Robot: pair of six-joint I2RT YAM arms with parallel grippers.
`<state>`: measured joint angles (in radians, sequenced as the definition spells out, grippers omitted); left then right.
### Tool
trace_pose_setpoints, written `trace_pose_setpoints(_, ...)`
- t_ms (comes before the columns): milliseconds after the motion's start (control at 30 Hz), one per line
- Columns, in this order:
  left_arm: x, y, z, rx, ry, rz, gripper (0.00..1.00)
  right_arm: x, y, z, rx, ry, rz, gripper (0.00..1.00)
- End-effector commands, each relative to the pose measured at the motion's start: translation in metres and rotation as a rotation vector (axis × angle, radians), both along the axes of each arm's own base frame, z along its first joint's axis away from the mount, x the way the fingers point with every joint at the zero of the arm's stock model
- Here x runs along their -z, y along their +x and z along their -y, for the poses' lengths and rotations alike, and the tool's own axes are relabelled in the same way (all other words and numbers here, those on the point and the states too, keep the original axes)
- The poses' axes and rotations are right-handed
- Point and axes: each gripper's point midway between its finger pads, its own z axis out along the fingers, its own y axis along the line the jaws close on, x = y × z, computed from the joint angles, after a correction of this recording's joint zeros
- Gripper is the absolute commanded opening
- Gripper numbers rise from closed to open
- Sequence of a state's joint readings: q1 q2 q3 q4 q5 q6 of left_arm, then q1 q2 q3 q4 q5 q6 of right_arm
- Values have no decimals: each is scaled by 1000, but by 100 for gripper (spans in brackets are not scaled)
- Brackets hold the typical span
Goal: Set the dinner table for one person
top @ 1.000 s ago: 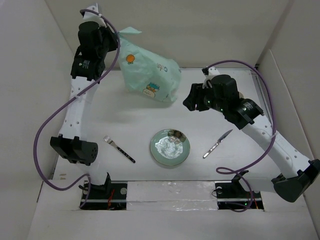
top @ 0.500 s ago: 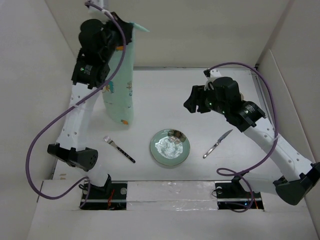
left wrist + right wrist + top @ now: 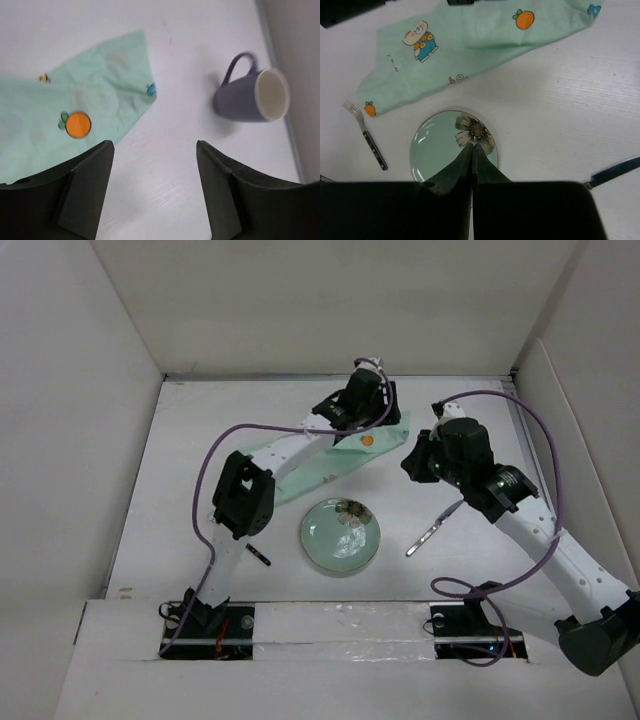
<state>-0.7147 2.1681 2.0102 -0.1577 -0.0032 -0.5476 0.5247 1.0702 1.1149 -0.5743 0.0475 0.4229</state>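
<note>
Left gripper (image 3: pixel 153 147): released. The jaws stand wide apart with nothing between them. It hangs over the dinner table (image 3: pixel 190 470), a large flat matte white rectangular tabletop that lies beneath both tools.

- Ahead and left of its fingers lies a mint-green cloth placemat with cartoon prints (image 3: pixel 470 40), spread flat. One pointed corner of the cloth reaches in front of the left finger. An orange fruit print sits just beyond that fingertip. Whether the finger touches the cloth cannot be told.
- Ahead and right of its fingers is a purple ceramic mug with a pale inside (image 3: pixel 240 97), close to the wall. It is well apart from the cloth. Its mouth faces up, with the handle on the far side. It stands upright.

Right gripper (image 3: pixel 472 150): clenched. The fingers are pressed together to a single point and hold nothing.

- In its own camera the tips line up with the flower print on a round pale-green glazed plate (image 3: pixel 435 150).
- From overhead, the plate sits nearer the bases than this gripper and to its left, apart from it.
- Beyond the tips lies the placemat.
- To the left is a metal fork with a dark handle (image 3: pixel 366 136), just beside the cloth's lower corner.
- To the right lies a slim metal table knife (image 3: pixel 434 528), flat on the tabletop.
</note>
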Motion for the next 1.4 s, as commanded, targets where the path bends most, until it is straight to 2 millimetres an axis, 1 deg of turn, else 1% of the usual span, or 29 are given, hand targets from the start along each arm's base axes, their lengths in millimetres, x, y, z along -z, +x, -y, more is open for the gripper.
trace_pose_setpoints(0,-80,-8,-2,10,-45,127,64,-1,12,10,63,22,30,4)
trace_pose_setpoints(67,-100,-2,-36,-49,2,180,65,4,15,11,75,25,18,4)
trace_pose_setpoints(100,-86,-2,-52,-78,47,166,64,9,17,10,78,20,9,5)
trace_pose_setpoints(133,-112,-4,-81,-129,35,210,63,13,23,7,80,20,4,11)
trace_pose_setpoints(167,-117,-3,-103,-185,52,228,61,17,26,6,81,18,-2,13)
trace_pose_setpoints(200,-111,-17,-130,-219,70,214,59,20,32,6,90,17,-8,16)
trace_pose_setpoints(233,-106,-20,-149,-249,74,208,55,27,40,1,89,14,-22,22)
trace_pose_setpoints(267,-101,-19,-180,-314,77,193,53,32,45,-3,86,11,-33,25)
trace_pose_setpoints(333,-62,-44,-226,-384,130,112,46,30,55,-17,50,22,-26,36)
trace_pose_setpoints(367,-33,-52,-279,-491,145,38,38,47,68,-29,34,-5,-58,43)
trace_pose_setpoints(400,-20,-64,-283,-498,146,11,37,48,67,-29,31,-4,-59,43)
trace_pose_setpoints(433,5,-78,-315,-553,131,-57,27,43,81,-42,10,-8,-49,45)
trace_pose_setpoints(467,5,-75,-329,-575,118,-67,27,57,84,-44,10,-25,-80,46)
trace_pose_setpoints(500,28,-92,-346,-599,115,-118,25,61,90,-48,8,-30,-91,44)
trace_pose_setpoints(567,51,-105,-369,-634,72,-196,24,54,106,-62,-3,-25,-82,34)
trace_pose_setpoints(600,71,-116,-400,-712,61,-245,24,73,115,-68,-9,-48,-120,23)
trace_pose_setpoints(633,78,-120,-406,-711,25,-268,32,77,119,-75,-20,-67,-127,7)
trace_pose_setpoints(667,86,-125,-409,-705,-5,-296,36,67,130,-86,-28,-63,-105,0)
trace_pose_setpoints(733,104,-133,-430,-755,-3,-339,42,94,141,-97,-34,-109,-164,0)
trace_pose_setpoints(800,109,-130,-433,-749,26,-358,43,88,156,-111,-35,-117,-136,0)
trace_pose_setpoints(833,112,-131,-433,-749,37,-374,45,110,157,-119,-45,-148,-174,0)
trace_pose_setpoints(900,117,-128,-434,-743,53,-385,45,109,168,-128,-37,-160,-155,5)
trace_pose_setpoints(967,122,-129,-435,-735,64,-395,43,127,174,-136,-48,-184,-174,24)
trace_pose_setpoints(1000,128,-130,-435,-732,74,-413,43,120,181,-142,-50,-173,-157,28)
trace_pose_setpoints(1067,132,-129,-437,-731,89,-417,42,139,183,-149,-61,-204,-189,36)
trace_pose_setpoints(1133,137,-128,-437,-720,99,-425,42,137,192,-151,-51,-219,-186,44)
trace_pose_setpoints(1167,139,-127,-438,-724,108,-431,42,154,191,-155,-64,-250,-210,45)
trace_pose_setpoints(1200,144,-126,-439,-723,114,-445,42,158,194,-156,-58,-261,-216,46)
trace_pose_setpoints(1367,149,-121,-436,-717,146,-446,41,169,203,-155,-36,-297,-229,48)
